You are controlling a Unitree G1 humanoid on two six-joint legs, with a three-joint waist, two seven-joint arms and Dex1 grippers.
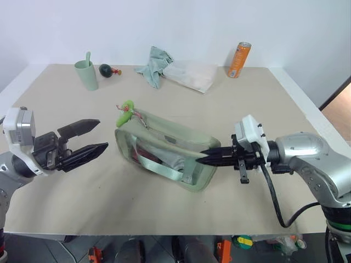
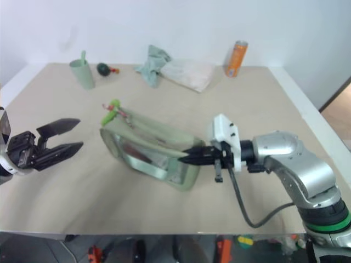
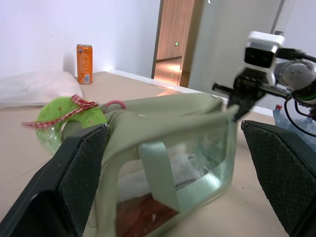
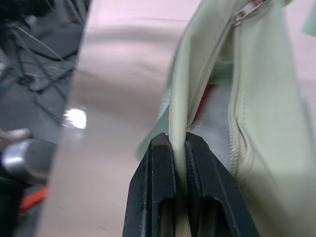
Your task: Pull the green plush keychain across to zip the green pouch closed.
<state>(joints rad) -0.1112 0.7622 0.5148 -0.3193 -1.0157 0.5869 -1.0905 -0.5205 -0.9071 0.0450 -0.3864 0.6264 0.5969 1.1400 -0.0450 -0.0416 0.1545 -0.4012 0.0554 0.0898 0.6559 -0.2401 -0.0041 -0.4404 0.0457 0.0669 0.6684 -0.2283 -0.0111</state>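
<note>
A pale green pouch (image 1: pixel 164 153) lies near the middle of a beige counter (image 1: pixel 263 98), long side running from my left toward my right. Its top zipper is open along most of its length, and clear side panels show folded things inside.

My right tool (image 1: pixel 204 157) is pinched shut on the fabric edge at the pouch's right end, right beside the zipper teeth. My left tool (image 1: pixel 94 138) hangs just off the pouch's left end with its two black fingers spread wide, holding nothing.

The green plush keychain (image 1: pixel 126 112) sits at the pouch's far left corner, hanging from the zipper slider, a small fuzzy lime ring with thin red threads.

I judge the pouch soft and floppy, likely to bunch up when the zipper is pulled, so the right-end pinch serves as an anchor. The plush looks light and squashy. It would compress in a grip, so the surest hold is around its body close to the slider, then a pull along the zipper line toward my right tool.

At the far edge stand a cup (image 1: pixel 86 74), a crumpled cloth (image 1: pixel 155 66) and an orange can (image 1: pixel 239 59).
</note>
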